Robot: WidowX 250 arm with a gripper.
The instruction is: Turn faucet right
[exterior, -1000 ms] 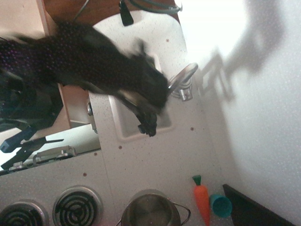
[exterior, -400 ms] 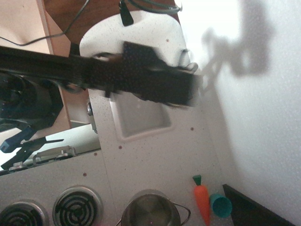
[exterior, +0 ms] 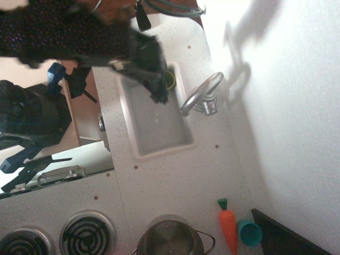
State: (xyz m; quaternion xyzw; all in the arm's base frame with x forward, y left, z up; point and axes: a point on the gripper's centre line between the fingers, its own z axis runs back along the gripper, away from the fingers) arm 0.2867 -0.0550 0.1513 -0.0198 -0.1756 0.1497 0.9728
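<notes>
Over the sink (exterior: 139, 144), tool (exterior: 158, 95) has pulled off the faucet (exterior: 199, 94), grip state unclear.

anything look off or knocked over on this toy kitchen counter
Nothing looks damaged or spilled. The toy carrot lies flat beside a teal cup standing upright. A small green item sits in the sink corner near the claw. The faucet stands intact.

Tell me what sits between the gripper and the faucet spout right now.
In the single camera view, only bare sink basin separates the gripper from the faucet. A small green object lies in the basin's corner beside the gripper, off that line.
</notes>
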